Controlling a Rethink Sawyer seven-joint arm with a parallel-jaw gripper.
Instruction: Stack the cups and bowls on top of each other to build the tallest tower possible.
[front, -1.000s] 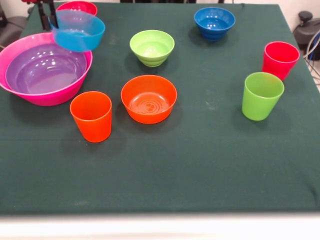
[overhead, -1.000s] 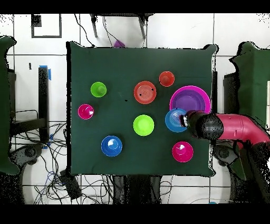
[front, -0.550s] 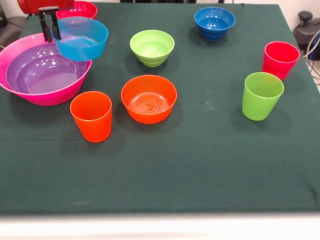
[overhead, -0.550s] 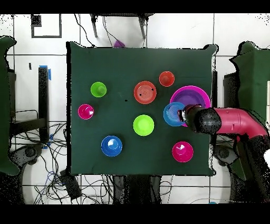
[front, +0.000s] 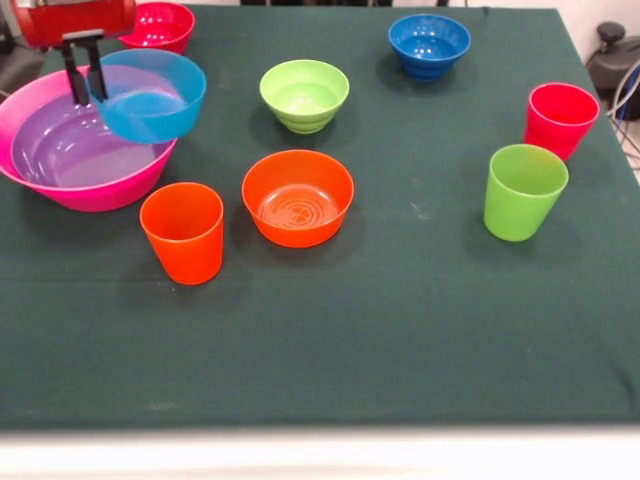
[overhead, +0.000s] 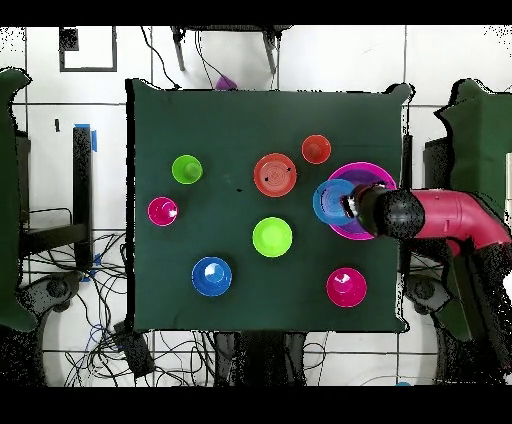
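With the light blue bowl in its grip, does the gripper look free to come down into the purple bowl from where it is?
Probably not. The gripper is shut on the light blue bowl, which hangs only partly over the purple bowl nested in the pink bowl. The purple bowl holds nothing else.

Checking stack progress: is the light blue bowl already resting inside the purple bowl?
No: the light blue bowl hangs tilted from the tool, above the purple bowl's rim.

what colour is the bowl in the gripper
Light blue bowl, held at its rim by the gripper; clearest in the front view.
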